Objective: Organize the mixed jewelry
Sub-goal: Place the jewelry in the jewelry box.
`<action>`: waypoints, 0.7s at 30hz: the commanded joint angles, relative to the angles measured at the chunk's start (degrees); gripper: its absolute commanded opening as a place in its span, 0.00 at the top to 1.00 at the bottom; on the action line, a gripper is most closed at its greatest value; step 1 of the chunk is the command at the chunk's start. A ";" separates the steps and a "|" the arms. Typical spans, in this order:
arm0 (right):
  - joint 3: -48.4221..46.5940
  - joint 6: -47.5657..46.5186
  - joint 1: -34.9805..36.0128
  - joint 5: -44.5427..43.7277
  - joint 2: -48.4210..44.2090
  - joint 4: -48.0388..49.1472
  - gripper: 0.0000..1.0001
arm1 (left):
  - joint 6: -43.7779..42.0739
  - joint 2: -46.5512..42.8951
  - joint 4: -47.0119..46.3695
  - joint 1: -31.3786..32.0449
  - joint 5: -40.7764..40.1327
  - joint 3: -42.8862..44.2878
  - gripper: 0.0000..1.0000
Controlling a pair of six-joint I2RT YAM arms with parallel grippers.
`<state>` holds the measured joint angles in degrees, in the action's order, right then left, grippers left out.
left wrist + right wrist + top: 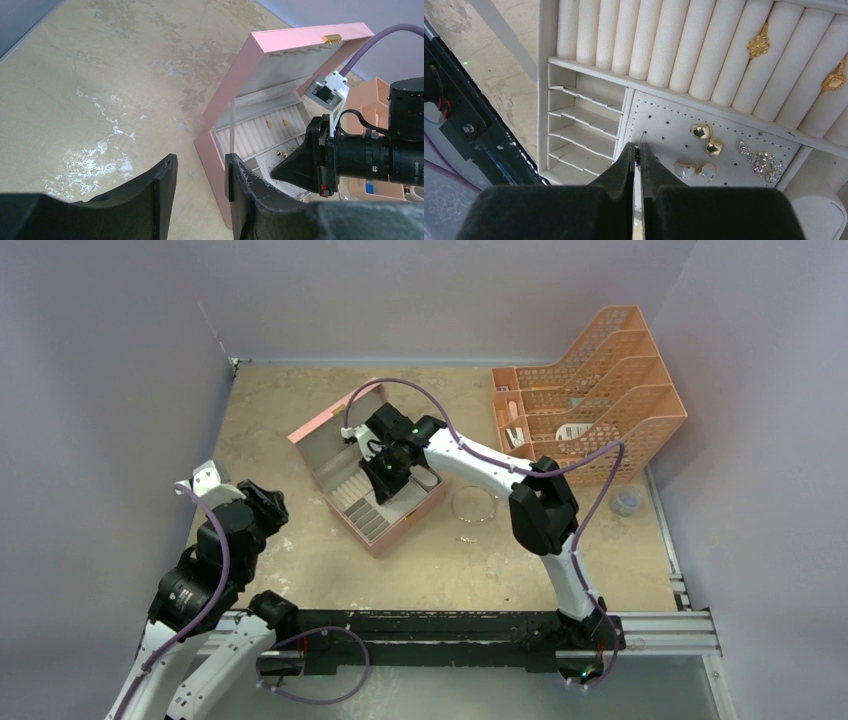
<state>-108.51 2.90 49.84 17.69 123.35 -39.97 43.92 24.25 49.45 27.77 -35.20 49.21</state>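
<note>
The pink rectangular box (pixel 415 520), lid up, sits mid-table — the white right arm (pixel 480 465) leans over it from the right. A thin wire hoop (pixel 473 521) lies near that side. An orange mesh rack (pixel 610 390) fills the far right corner. Left of the box, tan tabletop (pixel 270 410) gives room.

wire hoop (pixel 473 503) right of box (pixel 408 526), studs (pixel 701 131) inside
</note>
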 commanded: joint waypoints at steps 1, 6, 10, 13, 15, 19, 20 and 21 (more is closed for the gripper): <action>2.28 -1.23 0.60 2.06 -2.21 -4.58 1.00 | -0.20 0.06 -1.00 -0.22 -0.66 1.51 0.60; 2.06 -1.10 0.53 1.80 -2.20 -4.38 1.00 | -0.24 0.09 -1.02 -0.18 -0.65 1.50 0.60; 1.14 -0.30 0.60 0.50 -1.03 -3.91 1.00 | -0.24 0.13 -1.02 -0.17 -0.74 1.44 0.60; 0.40 1.33 0.60 -0.33 0.45 -3.75 1.00 | -0.24 0.12 -1.02 -0.17 -0.75 1.50 0.60; 0.22 1.61 0.54 -0.36 0.89 -3.77 1.00 | -0.27 0.18 -0.98 -0.17 -0.75 1.47 0.60; 0.30 2.81 0.54 -1.60 1.02 -3.57 1.00 | -0.33 0.11 -1.02 -0.17 -0.75 1.46 0.60; 0.19 3.11 0.55 -1.94 1.14 -3.49 1.00 | -0.33 0.10 -1.02 -0.17 -0.79 1.50 0.60; 0.03 3.32 0.53 -2.44 1.12 -3.44 1.00 | -0.33 0.03 -1.02 -0.17 -0.75 1.50 0.60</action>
<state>-107.68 4.78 49.87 17.65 122.87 -40.21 43.90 24.25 49.45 27.77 -35.20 49.21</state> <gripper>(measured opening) 0.039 0.397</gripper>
